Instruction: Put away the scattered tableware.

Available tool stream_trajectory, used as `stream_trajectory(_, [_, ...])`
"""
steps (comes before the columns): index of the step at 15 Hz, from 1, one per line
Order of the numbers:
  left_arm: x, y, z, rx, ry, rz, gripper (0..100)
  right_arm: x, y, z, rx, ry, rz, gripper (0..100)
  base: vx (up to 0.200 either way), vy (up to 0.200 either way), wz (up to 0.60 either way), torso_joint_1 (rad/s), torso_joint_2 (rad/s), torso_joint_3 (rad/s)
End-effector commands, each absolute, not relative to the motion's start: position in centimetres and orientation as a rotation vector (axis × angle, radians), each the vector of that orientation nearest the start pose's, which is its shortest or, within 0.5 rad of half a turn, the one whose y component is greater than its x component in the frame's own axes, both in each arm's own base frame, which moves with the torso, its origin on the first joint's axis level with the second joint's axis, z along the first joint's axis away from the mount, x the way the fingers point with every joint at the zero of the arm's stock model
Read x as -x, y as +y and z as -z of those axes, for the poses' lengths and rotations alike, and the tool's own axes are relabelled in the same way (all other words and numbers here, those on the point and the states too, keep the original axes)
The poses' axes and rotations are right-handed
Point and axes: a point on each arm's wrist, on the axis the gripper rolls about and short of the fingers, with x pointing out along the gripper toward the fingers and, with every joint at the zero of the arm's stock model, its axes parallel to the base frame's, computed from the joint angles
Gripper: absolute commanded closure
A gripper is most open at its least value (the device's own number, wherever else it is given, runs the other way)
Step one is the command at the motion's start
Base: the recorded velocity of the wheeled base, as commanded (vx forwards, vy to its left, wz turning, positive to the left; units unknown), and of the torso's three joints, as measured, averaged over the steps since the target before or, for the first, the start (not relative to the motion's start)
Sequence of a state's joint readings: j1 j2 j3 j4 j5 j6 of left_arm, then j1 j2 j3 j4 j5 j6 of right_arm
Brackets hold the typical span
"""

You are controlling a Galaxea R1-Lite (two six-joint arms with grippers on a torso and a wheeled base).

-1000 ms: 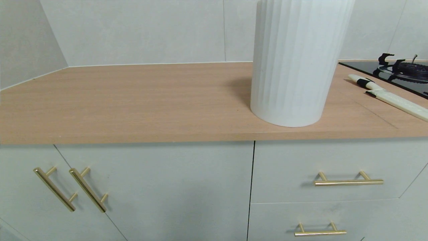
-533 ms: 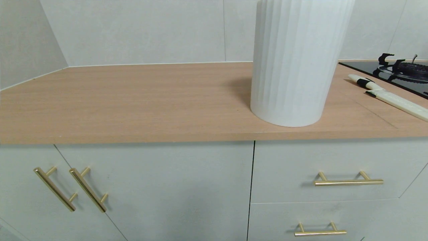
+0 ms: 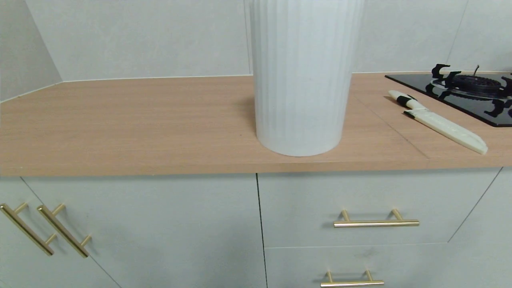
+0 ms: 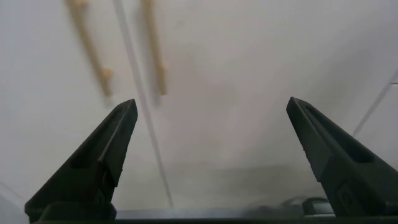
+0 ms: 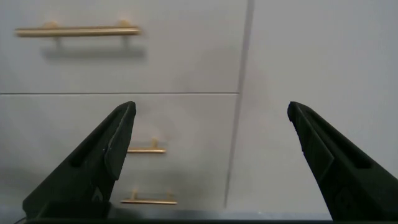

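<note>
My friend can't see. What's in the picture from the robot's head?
A tall white ribbed holder stands near the front edge of a wooden counter. To its right a cream knife lies flat, beside a black stove. Below are pale cabinets with gold handles.

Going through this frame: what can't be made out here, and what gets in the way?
Head view: the top of the white ribbed container is cut off by the upper edge, so its opening and contents cannot be seen.
Head view: the strip of countertop behind the container is hidden by it.
Head view: the stove runs past the right edge.
Left wrist view: the cabinet handles are blurred.
</note>
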State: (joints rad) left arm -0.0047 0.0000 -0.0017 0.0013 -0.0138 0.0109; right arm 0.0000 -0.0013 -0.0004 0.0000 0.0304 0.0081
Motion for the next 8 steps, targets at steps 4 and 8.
stream_trajectory(4, [2.29, -0.02, -7.57, -0.009, 0.000, 0.018, 0, 2.28, 0.07, -7.55, -0.006, 0.000, -0.031, 0, 0.000, -0.050, 0.00, -0.001, 0.00, 0.001])
stream_trajectory(8, [2.29, -0.02, -7.57, -0.009, 0.000, 0.018, 0, 2.28, 0.07, -7.55, -0.006, 0.000, -0.031, 0, 0.000, 0.000, 0.00, 0.000, 0.00, 0.000])
